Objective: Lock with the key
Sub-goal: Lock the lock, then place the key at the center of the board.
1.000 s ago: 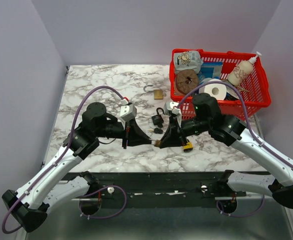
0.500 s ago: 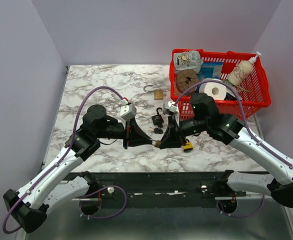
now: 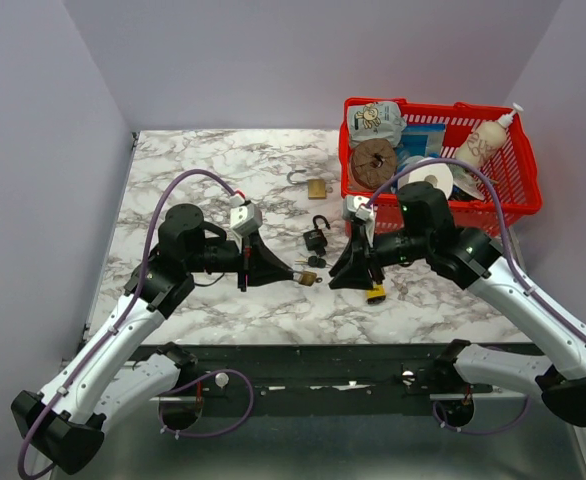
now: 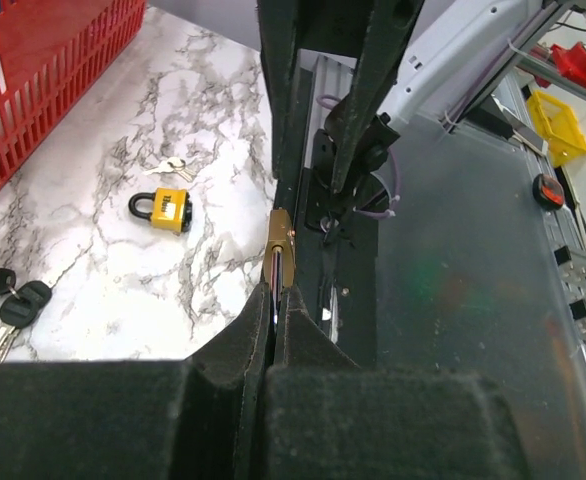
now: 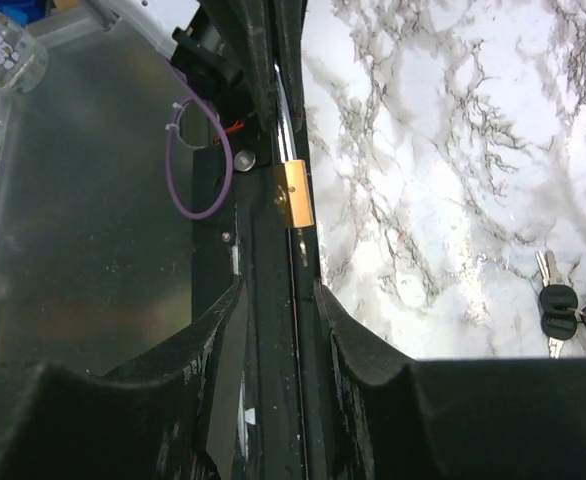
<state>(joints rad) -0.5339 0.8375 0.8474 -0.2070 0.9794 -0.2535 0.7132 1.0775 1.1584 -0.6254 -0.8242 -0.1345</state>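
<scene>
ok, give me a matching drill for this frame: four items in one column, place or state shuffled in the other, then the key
Column one
1. left gripper
2. right gripper
3. yellow padlock with black shackle
4. white toilet-paper roll

Column two
A. in the red plastic basket
B. lying on the marble tabletop
C. open, gripping nothing
D. shut on a small brass padlock

Pairs: 1-D, 2-C, 3-B, 4-A
</scene>
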